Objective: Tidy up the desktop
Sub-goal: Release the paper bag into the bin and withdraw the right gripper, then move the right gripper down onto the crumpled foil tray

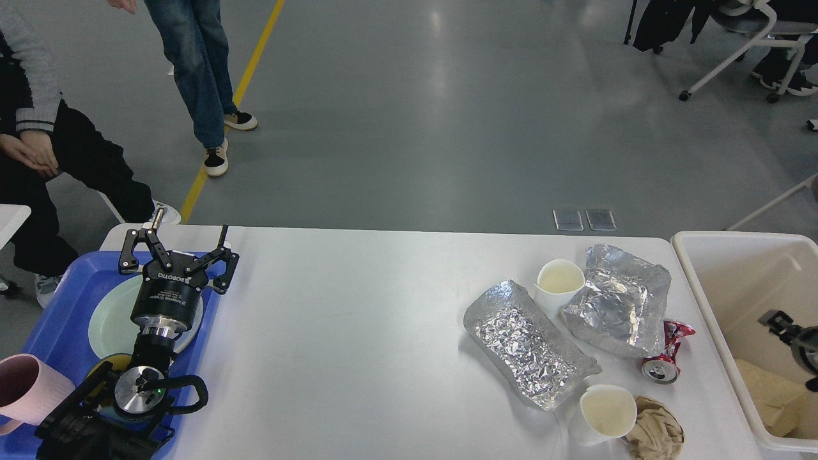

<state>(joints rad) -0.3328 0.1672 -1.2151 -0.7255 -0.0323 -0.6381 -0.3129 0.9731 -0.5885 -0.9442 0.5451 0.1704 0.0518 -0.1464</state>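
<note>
The white desktop carries litter on its right side: two crumpled foil sheets, two white paper cups, a crushed red can and a brown crumpled paper. My left gripper is open and empty over the blue tray at the left edge. My right gripper shows only partly at the right edge, above the cream bin; its fingers cannot be told apart. A tan paper bag lies in the bin.
The blue tray holds a pale green plate and a pink mug. Two people are beyond the table's far left corner. A chair is at the far right.
</note>
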